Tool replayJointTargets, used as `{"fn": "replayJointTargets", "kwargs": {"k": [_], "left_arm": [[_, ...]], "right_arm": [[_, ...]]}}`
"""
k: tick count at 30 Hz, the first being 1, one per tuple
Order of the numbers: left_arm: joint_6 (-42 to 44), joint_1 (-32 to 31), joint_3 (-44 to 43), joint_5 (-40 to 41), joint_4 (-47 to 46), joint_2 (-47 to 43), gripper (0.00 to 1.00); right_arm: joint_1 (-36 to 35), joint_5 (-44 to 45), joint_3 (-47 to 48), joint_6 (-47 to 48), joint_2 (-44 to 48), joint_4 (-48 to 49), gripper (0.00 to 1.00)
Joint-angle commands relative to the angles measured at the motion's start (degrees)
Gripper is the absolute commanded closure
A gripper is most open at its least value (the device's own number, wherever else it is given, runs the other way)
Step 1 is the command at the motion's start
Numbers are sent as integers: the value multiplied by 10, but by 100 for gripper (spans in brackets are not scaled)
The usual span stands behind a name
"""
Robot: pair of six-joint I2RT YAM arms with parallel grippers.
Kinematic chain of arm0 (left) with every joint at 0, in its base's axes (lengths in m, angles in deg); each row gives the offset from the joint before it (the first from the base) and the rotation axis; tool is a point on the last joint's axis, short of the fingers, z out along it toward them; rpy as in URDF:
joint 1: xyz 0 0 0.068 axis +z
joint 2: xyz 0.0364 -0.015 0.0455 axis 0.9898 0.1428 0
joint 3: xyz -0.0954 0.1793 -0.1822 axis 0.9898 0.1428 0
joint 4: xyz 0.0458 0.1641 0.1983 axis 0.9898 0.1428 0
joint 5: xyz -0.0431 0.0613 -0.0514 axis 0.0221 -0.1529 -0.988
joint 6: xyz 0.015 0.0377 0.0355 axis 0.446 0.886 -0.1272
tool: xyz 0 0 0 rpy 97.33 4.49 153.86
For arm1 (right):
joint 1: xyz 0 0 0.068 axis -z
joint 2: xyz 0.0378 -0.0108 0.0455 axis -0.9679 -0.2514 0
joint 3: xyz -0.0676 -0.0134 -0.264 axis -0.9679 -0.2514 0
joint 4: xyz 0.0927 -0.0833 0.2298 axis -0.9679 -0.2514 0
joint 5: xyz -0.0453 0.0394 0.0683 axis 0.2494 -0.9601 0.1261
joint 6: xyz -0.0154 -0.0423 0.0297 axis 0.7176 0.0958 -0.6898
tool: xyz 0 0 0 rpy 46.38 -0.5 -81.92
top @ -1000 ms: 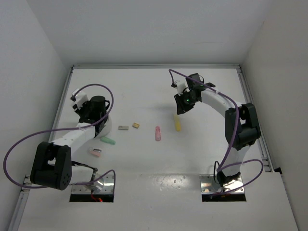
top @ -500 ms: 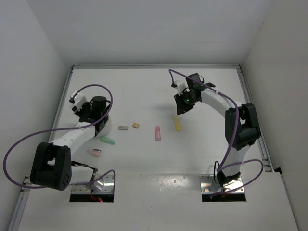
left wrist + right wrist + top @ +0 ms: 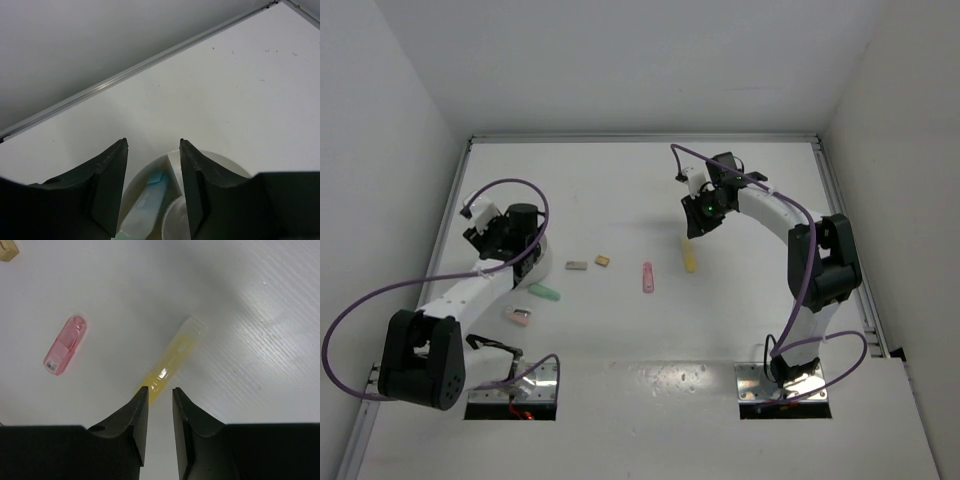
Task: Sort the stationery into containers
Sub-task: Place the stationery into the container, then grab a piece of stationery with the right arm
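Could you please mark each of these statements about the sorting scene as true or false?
1. The left gripper is open above the white bowl. True.
2. The yellow marker lies in the bowl. False: it lies on the table, and a blue-tipped pen is what shows in the bowl.
3. One end of the yellow marker sits right at the right gripper fingertips. True.
4. The right gripper holds the pink marker. False: it lies on the table, well apart from the fingers.
5. The grey block and the tan block lie near each other on the table. True.
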Motion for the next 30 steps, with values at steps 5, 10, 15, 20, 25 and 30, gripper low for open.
{"fn": "replayJointTargets", "kwargs": {"k": [5, 10, 15, 20, 25, 30], "left_arm": [[3, 14, -6, -18, 19, -42, 48], [47, 26, -46, -51, 19, -111, 53], [76, 45, -94, -108, 48, -170, 53], [93, 45, -129, -200, 97, -240, 31], [93, 45, -134, -260, 158, -295, 24], [93, 33, -102, -271, 187, -362, 22]], "right_arm": [[-4, -8, -2, 3, 26, 6, 73], [-4, -8, 3, 3, 26, 0, 64], [-4, -28, 24, 37, 19, -49, 51], [-17, 37, 34, 31, -26, -49, 50], [-66, 128, 53, 3, -84, -27, 51], [-89, 222, 82, -40, -130, -7, 52]]}}
